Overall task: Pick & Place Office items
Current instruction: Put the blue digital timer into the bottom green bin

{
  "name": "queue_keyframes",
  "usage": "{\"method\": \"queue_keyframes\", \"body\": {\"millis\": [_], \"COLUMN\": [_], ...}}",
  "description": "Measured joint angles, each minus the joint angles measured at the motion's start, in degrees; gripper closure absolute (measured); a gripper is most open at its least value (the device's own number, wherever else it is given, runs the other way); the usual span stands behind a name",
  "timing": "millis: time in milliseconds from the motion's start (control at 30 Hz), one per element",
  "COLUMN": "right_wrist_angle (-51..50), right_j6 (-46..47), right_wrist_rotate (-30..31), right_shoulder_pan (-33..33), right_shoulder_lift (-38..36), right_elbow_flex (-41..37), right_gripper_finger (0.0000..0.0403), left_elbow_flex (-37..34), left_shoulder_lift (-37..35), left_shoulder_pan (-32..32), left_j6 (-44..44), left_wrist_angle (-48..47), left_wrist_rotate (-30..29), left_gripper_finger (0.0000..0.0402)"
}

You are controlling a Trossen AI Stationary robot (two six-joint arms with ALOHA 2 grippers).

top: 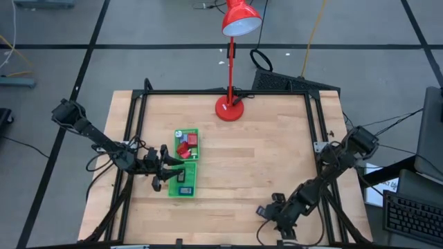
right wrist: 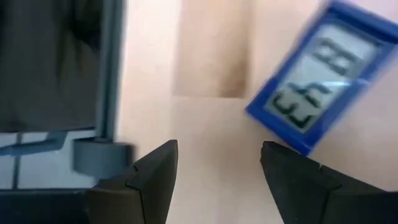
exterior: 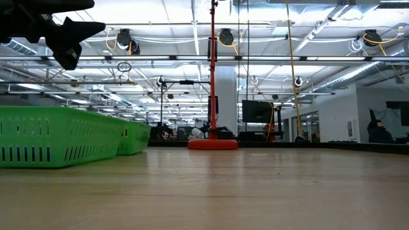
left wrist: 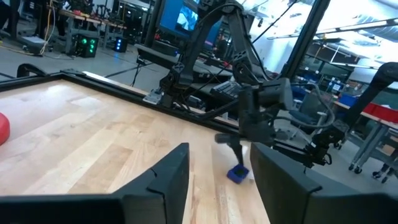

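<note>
Blue clock (right wrist: 320, 90) w/ digits, flat, tilted on table, red blocks (top: 186, 143) in tray

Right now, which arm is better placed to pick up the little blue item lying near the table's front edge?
The right arm. Its open end effector hovers right beside the blue item, while the left end effector sits over the green tray.

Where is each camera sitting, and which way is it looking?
High view: above the table, looking straight down on the green tray, red lamp, left hand and right hand.
Low view: at tabletop height, looking level across; one dark hand hangs at the top.
Left wrist view: on the left arm, looking across the table at the right arm above a small blue item; own fingers show.
Right wrist view: on the right arm, looking down at the same blue item; own fingers show.
</note>
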Motion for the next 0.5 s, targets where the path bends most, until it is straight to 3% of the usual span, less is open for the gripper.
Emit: {"method": "queue_keyframes", "body": {"millis": [267, 500], "right_wrist_angle": [-0.99, 0.15], "right_j6": [-2.63, -5.00], "right_wrist_rotate": [5.38, 7.47], "right_shoulder_pan": [-2.49, -3.64], "right_shoulder_lift": [-0.34, -0.47], "right_elbow_flex": [-0.49, -3.75], "right_gripper_finger": [0.0178, 0.0130], "left_elbow_flex": [0.00, 0.00], "left_shoulder_lift": [0.00, 0.00], "left_shoulder_pan": [-0.01, -0.01], "left_j6": [-0.02, -0.10], "left_wrist_angle": [-0.04, -0.06], "left_wrist_rotate": [0.01, 0.01], "left_gripper_finger": [0.0240, 0.0224]}}
